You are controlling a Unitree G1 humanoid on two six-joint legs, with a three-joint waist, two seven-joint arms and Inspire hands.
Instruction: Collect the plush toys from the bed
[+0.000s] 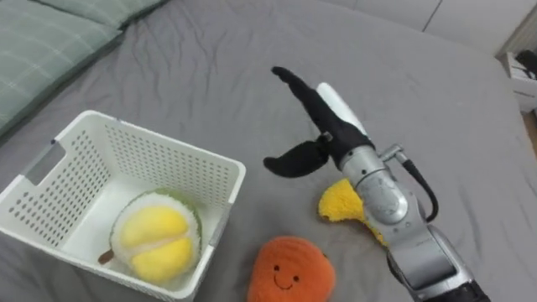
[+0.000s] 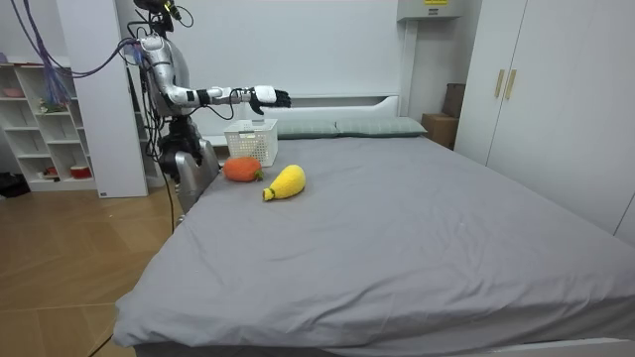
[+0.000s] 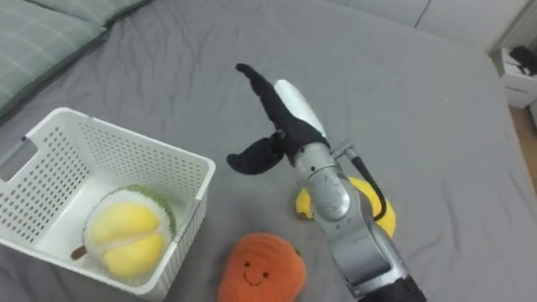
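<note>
- green checked pillow (image 1: 50,42) at the far left corner of the grey bed (image 1: 210,67)
- white perforated basket (image 1: 180,180) on the bed; a plush durian (image 1: 157,236) lies inside it, cut side up
- orange plush fruit (image 1: 289,270) with a smiling face lies on the bed just right of the basket
- right hand (image 1: 329,132) hangs above the bed beyond the orange toy; fingers straight, thumb spread wide, holding nothing
- yellow plush fruit (image 1: 340,201) lies on the bed, partly hidden beneath the right forearm
- in the room view the robot stands at the bedside by the basket, right arm stretched over the bed
</note>
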